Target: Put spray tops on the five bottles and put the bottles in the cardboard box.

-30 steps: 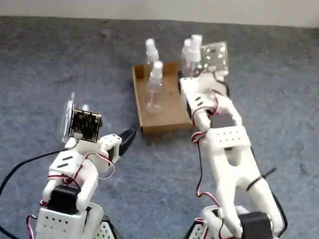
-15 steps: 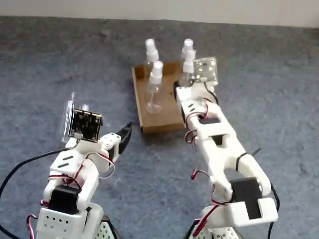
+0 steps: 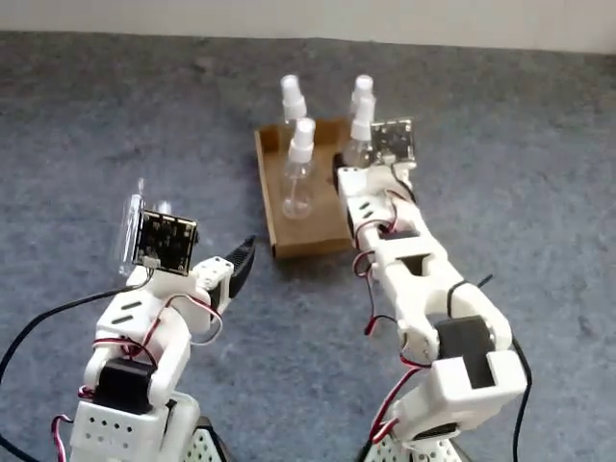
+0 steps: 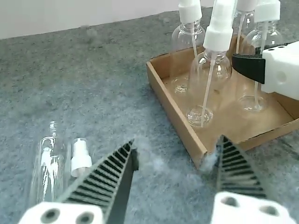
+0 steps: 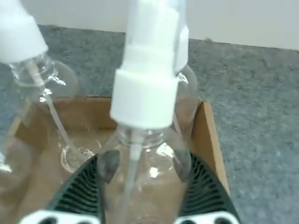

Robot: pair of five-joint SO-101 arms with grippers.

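Right wrist view: the right claw (image 5: 145, 164) grasps a capped bottle (image 5: 140, 140), upright, over the cardboard box (image 5: 211, 135).

Its jaws press the bottle's clear shoulders from both sides; I cannot tell whether the base already rests on the box floor. 3 more capped bottles (image 3: 300, 168) stand in the box near the held one. The 5th, an uncapped bottle (image 4: 46, 161), lies on the grey worktop (image 4: 93, 84) well apart from the box, out past its left wall. Its long axis points away from the arms, and its spray top (image 4: 80, 157) lies just beside it and parallel. The left claw (image 4: 177, 142) hangs released above the worktop between that pair and the box, so the left arm is plainly the nearer. The pair lies to its left, so the next pick probably needs a swing that way and a grasp across the bottle's width.
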